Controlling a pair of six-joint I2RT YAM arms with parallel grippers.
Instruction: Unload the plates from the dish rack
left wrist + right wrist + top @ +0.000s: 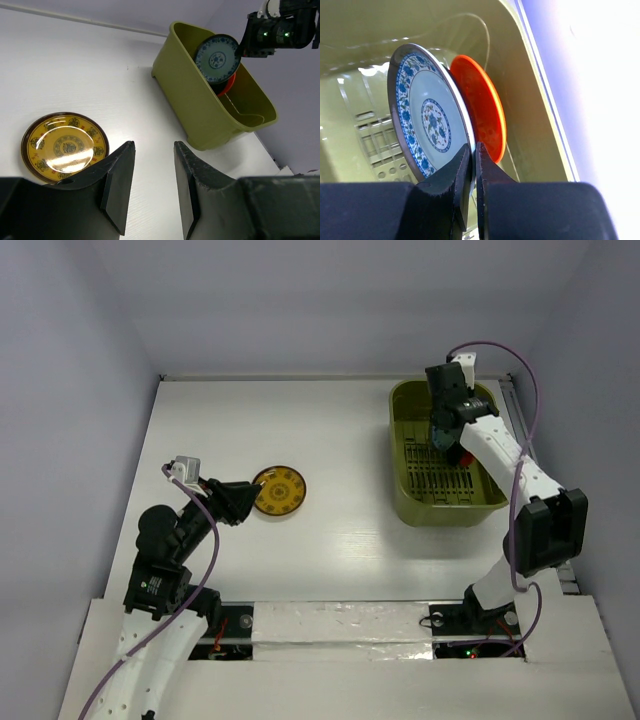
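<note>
White tabletop (340,540) fills the scene, closed in by pale walls. On the left side the left gripper (153,147) hangs low over the surface with its fingers apart and nothing between them. Just beside its tips lies a yellow patterned plate (65,147) with a dark brown rim, flat on the table and well apart from the rack.

Farther right, toward the back of the table, stands the olive-green dish rack (200,110), with a slotted bottom that shows in the top view. Two plates stand on edge inside it around its middle: a light blue patterned plate (427,125) and, close behind it, an orange-red plate (485,115). The right gripper (474,150) reaches into the rack from above, and its fingers are drawn together on the rim of the blue plate, pinching its edge. In the left wrist view the blue plate's upper part rises above the rack's rim.
</note>
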